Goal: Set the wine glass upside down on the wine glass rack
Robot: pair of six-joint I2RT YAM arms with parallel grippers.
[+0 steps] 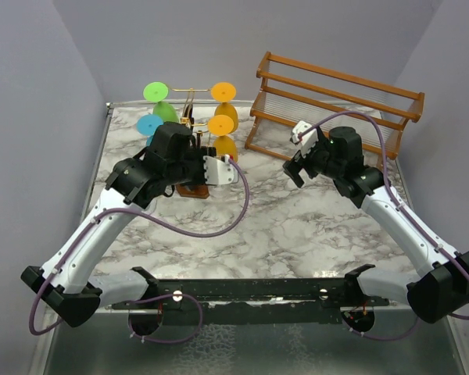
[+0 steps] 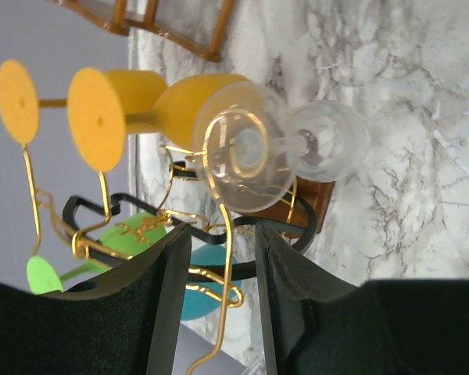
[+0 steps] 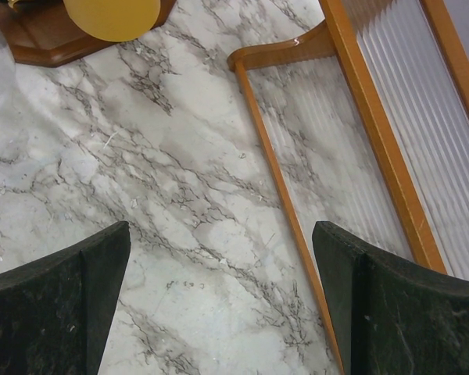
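The clear wine glass (image 2: pixel 327 141) hangs upside down by its foot on a scroll arm of the gold wire rack (image 2: pixel 228 234), above the rack's dark brown base (image 2: pixel 316 201). My left gripper (image 2: pixel 221 234) is open just left of the glass, its jaws on either side of a gold wire and not touching the glass. In the top view the left gripper (image 1: pixel 187 148) sits against the rack (image 1: pixel 189 105) and hides the clear glass. My right gripper (image 3: pixel 220 234) is open and empty over the marble, to the right of the rack (image 1: pixel 295 166).
Two orange glasses (image 2: pixel 102 117), a green one (image 2: pixel 43 275) and a blue one (image 2: pixel 211 285) hang on the same rack. A larger brown wooden slatted rack (image 1: pixel 336 101) stands at the back right, close to my right gripper (image 3: pixel 375 141). Grey walls enclose the marble table (image 1: pixel 297 234).
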